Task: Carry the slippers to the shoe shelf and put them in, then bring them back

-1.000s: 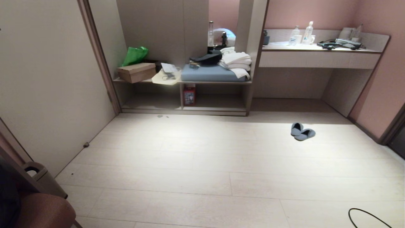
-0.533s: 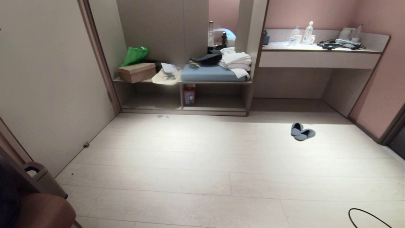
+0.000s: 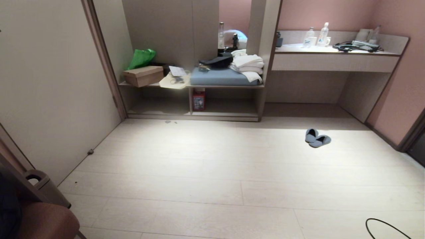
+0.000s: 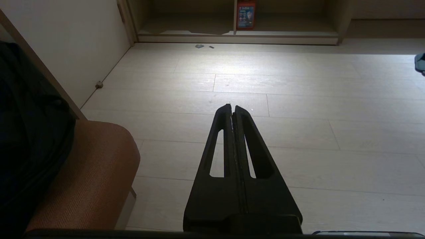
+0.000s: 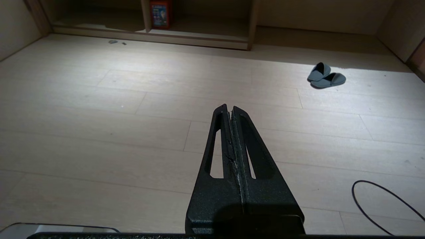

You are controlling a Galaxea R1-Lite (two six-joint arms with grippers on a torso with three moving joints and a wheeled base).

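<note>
The grey-blue slippers (image 3: 317, 138) lie side by side on the pale floor, to the right, before the desk recess; the right wrist view shows the slippers (image 5: 326, 76) far ahead. The shoe shelf (image 3: 192, 114) is the low cubby at the back, split by a divider; its base board (image 4: 237, 32) and base board (image 5: 151, 31) show in both wrist views. My left gripper (image 4: 232, 107) is shut and empty, held above bare floor. My right gripper (image 5: 229, 107) is shut and empty too, well short of the slippers. Neither arm appears in the head view.
On the bench board sit a cardboard box (image 3: 143, 75), a green bag (image 3: 141, 58), papers, a blue cushion (image 3: 219, 77), a dark hat and folded towels. A red box (image 3: 199, 99) stands at the divider. A brown chair (image 3: 43, 220) is near left; a black cable (image 3: 386, 227) loops near right.
</note>
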